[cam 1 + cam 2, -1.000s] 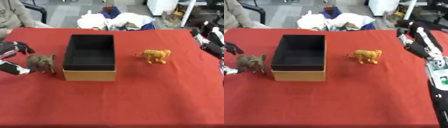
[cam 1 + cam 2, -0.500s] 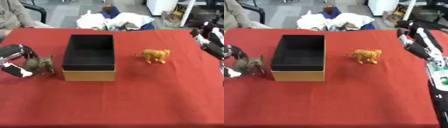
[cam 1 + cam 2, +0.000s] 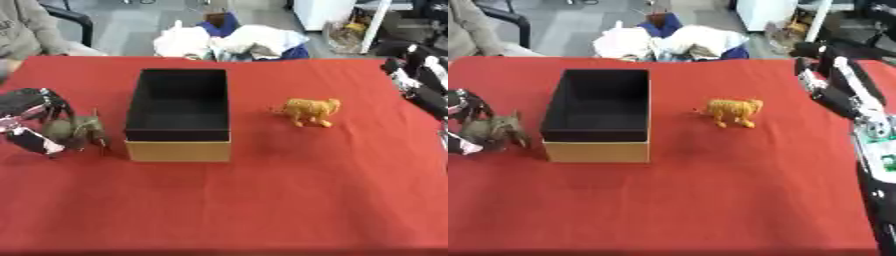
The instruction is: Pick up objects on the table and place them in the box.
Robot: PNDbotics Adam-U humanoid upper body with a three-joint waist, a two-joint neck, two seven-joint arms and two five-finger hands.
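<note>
The grey-brown toy animal [image 3: 77, 132] stands upright on the red tablecloth [image 3: 262, 200] just left of the box [image 3: 179, 114], beside the box's near left corner; its long axis runs roughly left to right, but which end is the head cannot be told. It is dull olive-grey with short legs and a thin upright part at its box-side end. The left hand [image 3: 33, 122] comes in from the left edge and is curled around the toy, dark fingers arching over its back and a white-and-black part low at its outer side, so the hand grasps the toy. The box is open-topped, black inside with tan outer walls, its long axis running away from the camera. To its right, well apart, an orange toy tiger [image 3: 307, 110] stands upright, its long axis left to right. The right hand [image 3: 833, 80] hangs still above the table's right edge, its fingers extended and holding nothing.
</note>
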